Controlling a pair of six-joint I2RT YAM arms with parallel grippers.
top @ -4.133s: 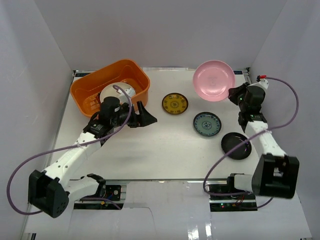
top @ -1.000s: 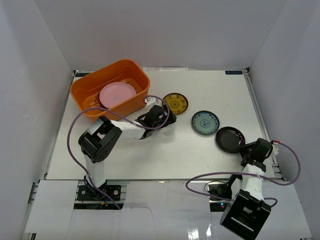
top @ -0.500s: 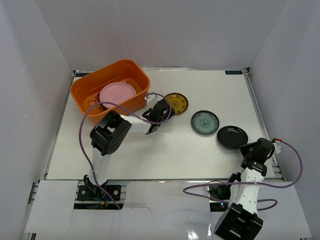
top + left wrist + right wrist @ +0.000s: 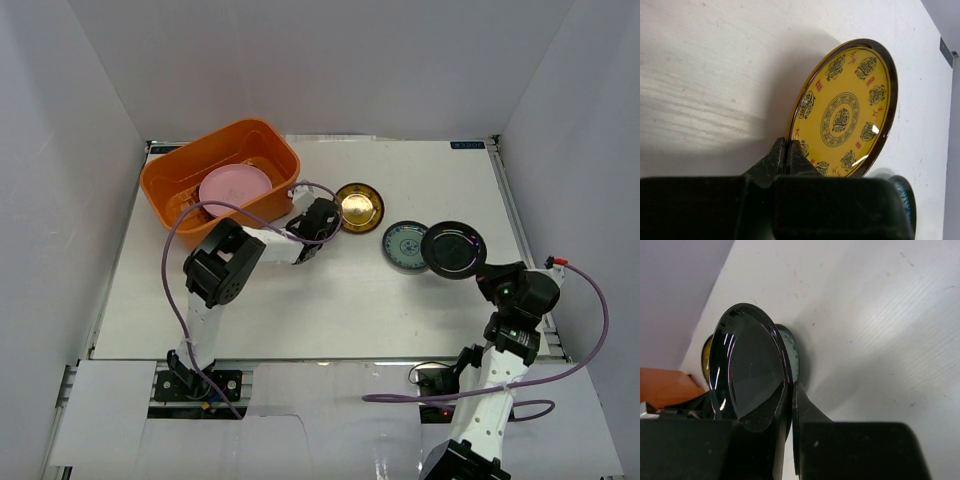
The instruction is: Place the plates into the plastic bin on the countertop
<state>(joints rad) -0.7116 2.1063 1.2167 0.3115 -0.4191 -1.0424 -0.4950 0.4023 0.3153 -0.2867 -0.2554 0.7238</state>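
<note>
Grip status: my left claw [image 4: 786,152] is pinched shut on the near rim of the gold-patterned plate [image 4: 845,110], tipping it up off the white table [image 4: 420,170]. I take it by the rim because, as I judge it, the dish is too shallow and slick to grasp flat. It has a glossy yellow face, a dark brown lip and printed medallions.

My right claw [image 4: 791,390] clamps the rim of the glossy black plate [image 4: 747,365]. That plate is raised and tilted, overlapping the blue-green patterned plate [image 4: 402,243] at 3 o'clock.

The orange plastic bin [image 4: 158,188], with rounded corners, sits at 10 o'clock, near the gold plate. A pink plate [image 4: 235,186] lies inside it. Judgement: the gold plate is nearest and likely goes in first.
</note>
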